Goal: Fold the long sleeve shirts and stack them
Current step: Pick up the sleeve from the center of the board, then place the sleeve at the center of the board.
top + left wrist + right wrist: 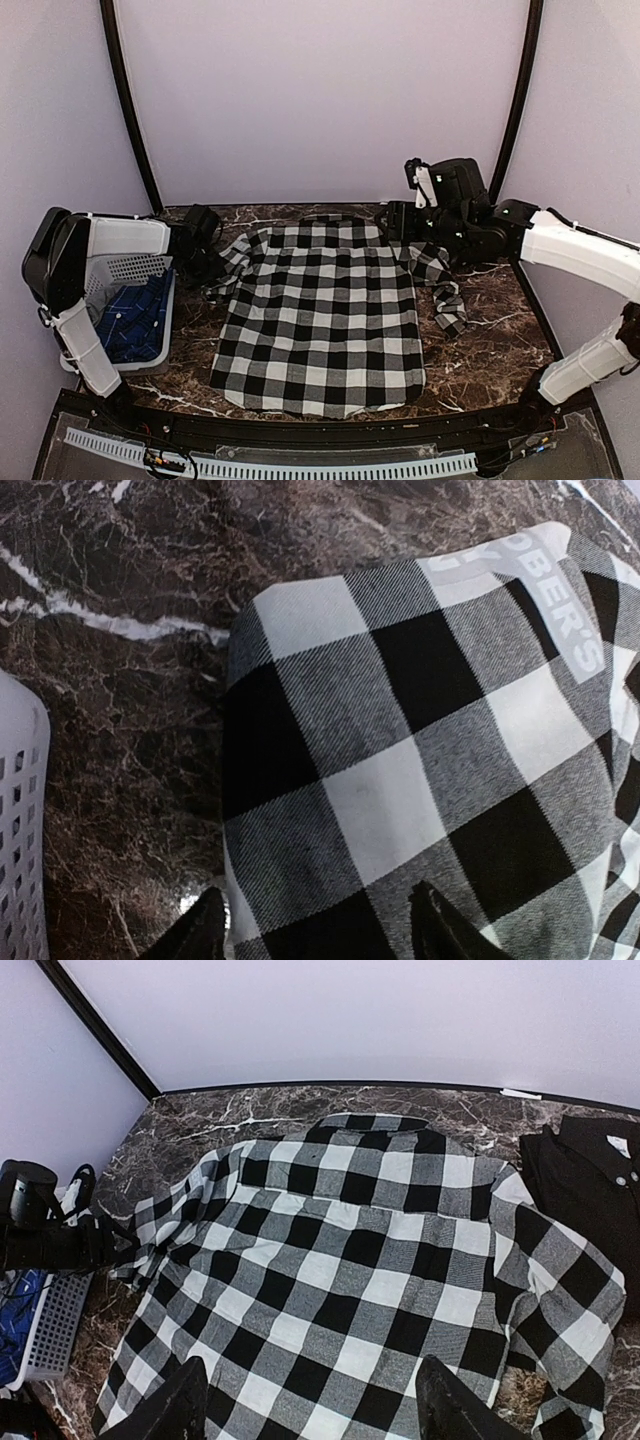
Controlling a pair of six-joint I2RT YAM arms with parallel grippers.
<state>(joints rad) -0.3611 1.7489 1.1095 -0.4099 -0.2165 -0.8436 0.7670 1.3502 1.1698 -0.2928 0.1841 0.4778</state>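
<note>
Checked shirt (pixel 320 310) lies spread flat, back up, mid-table. Left gripper (pixel 318 932) hovers low over the left-hand sleeve (pixel 400 750), fingers apart, nothing pinched. Right gripper (pixel 312 1400) hangs high over the shirt body, also wide and empty. I judge the sleeve folds come next. I'd pinch the sleeve near its cuff, lift it just clear and lay it straight across the back without dragging the body, then do the same with the crumpled right-hand sleeve (pixel 447 295). Writing: white block letters on the sleeve band, "OBER'S" readable, rest cut off. Basket (pixel 15 810) sits just beside.
</note>
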